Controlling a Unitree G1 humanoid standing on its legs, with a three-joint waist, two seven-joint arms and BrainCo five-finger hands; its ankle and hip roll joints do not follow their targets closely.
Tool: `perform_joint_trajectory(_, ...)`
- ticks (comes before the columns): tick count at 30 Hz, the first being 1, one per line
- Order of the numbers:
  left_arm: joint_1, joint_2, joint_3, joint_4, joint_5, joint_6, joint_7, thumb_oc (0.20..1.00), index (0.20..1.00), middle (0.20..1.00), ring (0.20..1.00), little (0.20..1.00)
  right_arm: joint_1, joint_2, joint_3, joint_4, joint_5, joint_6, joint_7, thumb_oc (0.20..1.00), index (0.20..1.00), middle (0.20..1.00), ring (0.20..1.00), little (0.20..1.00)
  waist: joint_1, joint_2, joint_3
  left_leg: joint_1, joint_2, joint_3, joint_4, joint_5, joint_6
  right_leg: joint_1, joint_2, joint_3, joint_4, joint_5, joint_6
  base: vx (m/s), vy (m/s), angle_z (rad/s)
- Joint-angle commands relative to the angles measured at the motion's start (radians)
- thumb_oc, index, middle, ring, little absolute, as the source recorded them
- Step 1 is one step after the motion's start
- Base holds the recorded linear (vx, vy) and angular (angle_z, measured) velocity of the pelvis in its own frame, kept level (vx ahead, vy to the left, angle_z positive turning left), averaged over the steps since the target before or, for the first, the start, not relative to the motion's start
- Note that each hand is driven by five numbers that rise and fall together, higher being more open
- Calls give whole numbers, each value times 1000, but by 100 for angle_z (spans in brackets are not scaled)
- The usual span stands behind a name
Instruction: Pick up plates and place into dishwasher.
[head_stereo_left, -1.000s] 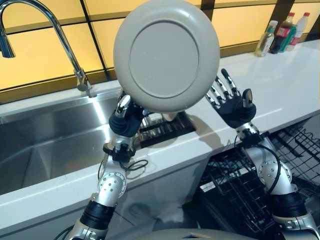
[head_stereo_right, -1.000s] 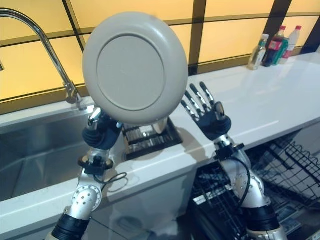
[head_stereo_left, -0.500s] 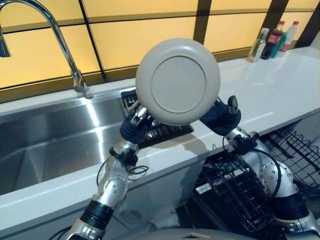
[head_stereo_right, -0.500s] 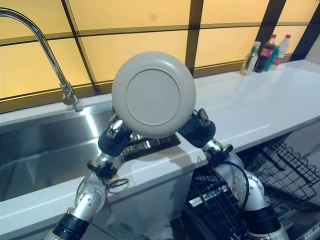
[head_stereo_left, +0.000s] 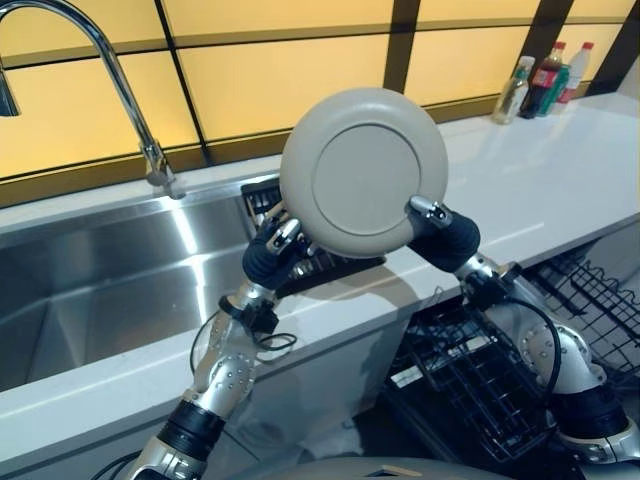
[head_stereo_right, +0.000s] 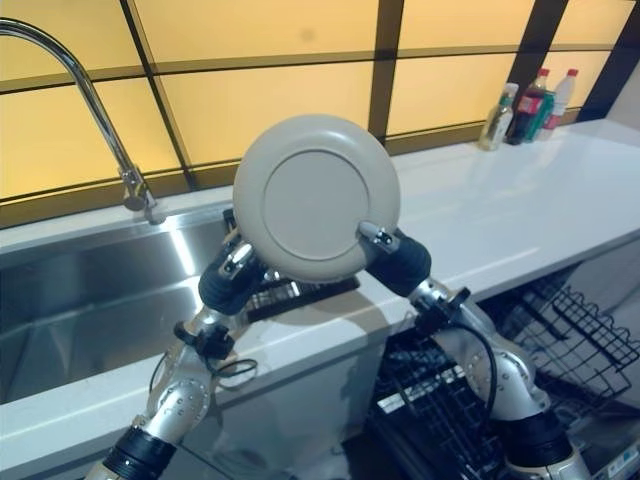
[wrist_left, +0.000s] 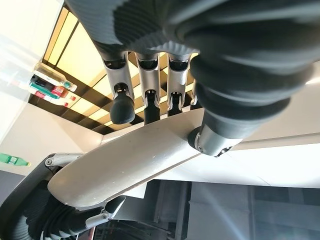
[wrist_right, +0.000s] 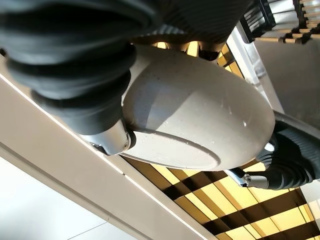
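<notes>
both hands gripped one grey plate (head_stereo_left: 364, 172) upright above the counter (head_stereo_left: 560, 190), left hand (head_stereo_left: 272, 251) at its lower left edge, right hand (head_stereo_left: 440, 232) at its lower right, apparently mid-handover, needing a swing down toward the dishwasher rack (head_stereo_left: 470, 385) below the right hand.

No readable text, numbers or signs anywhere. Bottles (head_stereo_left: 545, 78) at approx 1 o'clock on the countertop (head_stereo_left: 560, 170) carry coloured labels, but print is too small to make out.
</notes>
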Motion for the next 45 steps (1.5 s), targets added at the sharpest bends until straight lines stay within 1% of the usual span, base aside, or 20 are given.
perform_joint_trajectory(1,-60,24,5,22,59,-53,2,200,200,200,200,200,-87,-15,-12,-26,-24,-9,28,200,200,200,200,200,-7,-23,-9,-34,-62,-41,76,-121,96,-56,24,26,29,42,30,0,0,0)
perform_joint_trajectory(4,-55,25,10,18,45,-48,-6,200,200,200,200,200,-90,-10,-16,-27,5,-20,32,200,200,200,200,200,-6,-23,-7,-31,-62,-38,76,-121,96,-54,24,26,27,43,30,0,0,0)
perform_joint_trajectory(7,-50,19,12,14,15,-37,20,200,200,200,200,200,-84,10,-19,-27,15,-50,22,200,200,200,200,200,-7,-22,-6,-31,-62,-36,77,-122,95,-54,25,29,24,45,31,0,0,0)
perform_joint_trajectory(8,-50,12,15,11,3,-35,53,642,642,642,642,642,-82,19,-21,-25,21,-72,10,200,200,200,200,200,-7,-22,-7,-31,-63,-34,76,-122,96,-54,25,31,22,46,31,0,0,0)
perform_joint_trajectory(9,-49,7,20,9,-13,-26,77,1000,1000,1000,1000,1000,-79,26,-24,-24,25,-87,-6,200,200,200,200,200,-8,-21,-7,-31,-62,-32,77,-122,96,-54,25,32,22,47,31,0,0,0)
perform_joint_trajectory(10,-45,-11,39,3,-34,-11,97,1000,1000,1000,1000,1000,-65,49,-39,-18,16,-123,-33,200,200,200,200,200,-8,-20,-8,-32,-62,-29,77,-122,97,-56,25,33,21,49,32,0,0,0)
perform_joint_trajectory(11,-40,-18,47,-5,-39,-7,97,1000,1000,1000,1000,1000,-56,60,-49,-16,10,-144,-44,200,200,200,200,200,-8,-20,-8,-32,-62,-28,78,-123,97,-57,25,33,21,50,33,-22,-1,-3)
perform_joint_trajectory(12,-23,-28,61,-29,-40,-9,89,1000,1000,1000,1000,1000,-32,83,-76,-17,-8,-187,-67,200,200,200,200,200,-9,-19,-7,-34,-62,-25,81,-125,98,-61,25,35,25,55,34,-21,-5,-4)
perform_joint_trajectory(13,-14,-30,65,-43,-41,-7,88,1000,1000,1000,1000,1000,-20,91,-88,-20,-16,-201,-73,200,200,200,200,200,-9,-18,-7,-35,-62,-25,82,-126,99,-63,25,36,27,56,35,-31,-7,-6)
perform_joint_trajectory(16,21,-33,95,-137,-55,8,85,1000,1000,1000,1000,1000,60,133,-154,-31,-79,-323,-111,200,200,200,200,200,-17,-11,0,-31,-66,-23,77,-127,103,-68,25,46,28,67,40,-36,-1,-4)
perform_joint_trajectory(19,32,-36,112,-213,-121,50,48,1000,1000,1000,1000,1000,135,172,-190,-30,-159,-414,-150,200,200,200,200,200,-31,-4,6,-28,-68,-15,75,-130,108,-72,23,58,28,76,46,-51,12,-4)
perform_joint_trajectory(21,34,-41,113,-242,-159,81,22,1000,1000,1000,1000,1000,165,192,-201,-22,-202,-448,-173,200,200,200,200,200,-40,0,11,-26,-69,-10,77,-134,110,-75,22,64,30,79,50,-57,18,-6)
perform_joint_trajectory(23,36,-46,86,-274,-181,98,-11,1000,1000,1000,1000,1000,192,207,-200,10,-311,-532,-222,200,200,200,200,200,-55,4,20,-24,-72,0,89,-143,113,-81,19,75,37,82,57,-72,25,-7)
perform_joint_trajectory(24,39,-46,64,-288,-184,97,-20,1000,1000,1000,1000,1000,198,208,-194,28,-340,-558,-246,200,200,200,200,200,-62,7,25,-23,-74,7,96,-147,115,-84,19,81,42,84,61,-66,24,-10)
perform_joint_trajectory(29,32,-44,-36,-309,-218,133,-65,1000,1000,1000,1000,1000,197,228,-186,111,-319,-593,-257,200,200,200,200,200,-96,12,45,-14,-81,51,131,-172,123,-96,16,106,44,97,76,-57,6,-25)
perform_joint_trajectory(33,21,-57,-121,-276,-264,205,-100,1000,1000,1000,1000,1000,177,226,-169,139,-324,-607,-265,200,200,200,200,200,-117,14,55,-7,-84,78,139,-185,128,-107,13,123,41,109,86,-48,-2,-24)
perform_joint_trajectory(38,30,-59,-230,-203,-228,244,-162,1000,1000,1000,1000,1000,155,221,-163,175,-329,-613,-255,200,200,200,200,200,-150,13,65,-7,-89,111,154,-205,143,-150,5,147,71,132,103,-39,16,-16)
perform_joint_trajectory(40,35,-56,-252,-179,-222,246,-156,1000,1000,1000,1000,1000,148,220,-159,185,-338,-620,-259,200,200,200,200,200,-156,10,70,-10,-91,122,168,-216,150,-161,2,153,79,135,106,-52,40,-16)
perform_joint_trajectory(44,57,-41,-276,-106,-142,190,-111,1000,1000,1000,1000,1000,137,205,-164,196,-349,-625,-269,200,200,200,200,200,-163,5,83,-20,-98,138,208,-244,162,-185,-8,165,91,159,106,-33,51,-11)
perform_joint_trajectory(45,63,-40,-273,-95,-137,191,-110,1000,1000,1000,1000,1000,139,202,-168,195,-351,-624,-272,200,200,200,200,200,-162,4,86,-23,-102,138,214,-250,166,-192,-11,168,93,169,104,-20,64,1)
